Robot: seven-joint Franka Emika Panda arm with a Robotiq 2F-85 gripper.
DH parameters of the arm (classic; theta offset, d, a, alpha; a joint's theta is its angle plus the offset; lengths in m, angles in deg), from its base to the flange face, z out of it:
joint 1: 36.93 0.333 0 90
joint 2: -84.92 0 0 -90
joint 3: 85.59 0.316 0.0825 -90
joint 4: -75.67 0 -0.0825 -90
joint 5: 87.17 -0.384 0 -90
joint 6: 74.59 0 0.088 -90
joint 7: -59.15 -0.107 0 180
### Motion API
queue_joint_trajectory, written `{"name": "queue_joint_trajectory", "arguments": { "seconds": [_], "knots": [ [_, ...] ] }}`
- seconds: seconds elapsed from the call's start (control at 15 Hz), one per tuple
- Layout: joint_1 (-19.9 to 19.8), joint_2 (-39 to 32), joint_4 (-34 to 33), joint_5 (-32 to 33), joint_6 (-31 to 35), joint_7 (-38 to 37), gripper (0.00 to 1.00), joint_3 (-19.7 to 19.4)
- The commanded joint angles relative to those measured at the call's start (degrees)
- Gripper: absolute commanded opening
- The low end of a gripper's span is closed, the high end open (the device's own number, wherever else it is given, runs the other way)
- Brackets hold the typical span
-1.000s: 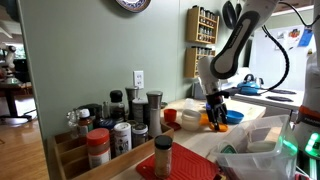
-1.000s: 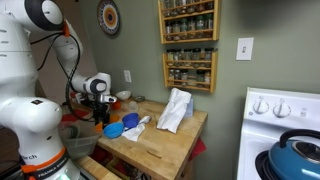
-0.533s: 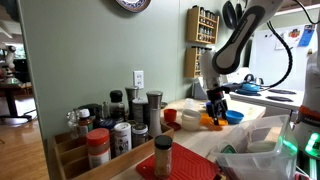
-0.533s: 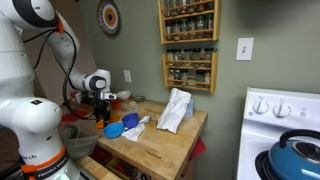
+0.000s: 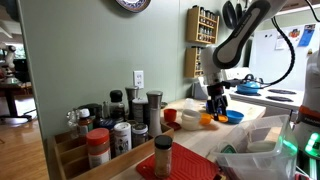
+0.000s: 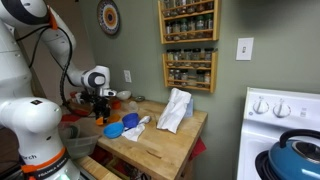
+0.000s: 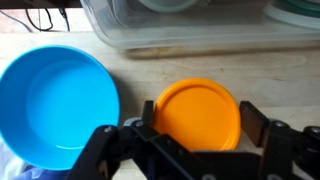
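In the wrist view my gripper [image 7: 200, 125] is above a wooden counter [image 7: 60, 38]. Its fingers stand either side of a round orange lid-like disc [image 7: 197, 108], gripping it by its edges. A blue bowl [image 7: 55, 100] sits just left of the disc. In both exterior views the gripper [image 5: 216, 104] [image 6: 100, 105] holds the orange disc [image 5: 206, 119] [image 6: 100, 118], beside the blue bowl [image 5: 232, 116] [image 6: 115, 129].
A clear plastic container [image 7: 190, 25] lies just beyond the disc. A white cloth [image 6: 175, 108] lies on the counter. Spice jars [image 5: 110, 130] crowd one end. A wall spice rack [image 6: 188, 45], and a stove with a blue kettle [image 6: 295, 155], stand nearby.
The gripper has risen slightly from the counter over the last second. The orange disc has risen with it, and the blue bowl has stayed in place.
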Motion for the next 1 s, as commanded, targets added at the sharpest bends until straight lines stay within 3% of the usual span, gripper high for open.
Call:
{"name": "queue_joint_trajectory", "arguments": {
  "seconds": [0.0,0.93],
  "knots": [
    [-0.6,2.2,0.4,0.2,-2.0,0.2,0.83,-0.3],
    [-2.3,-4.4,-8.3,4.2,-2.6,1.4,0.8,-1.4]
  ]
}}
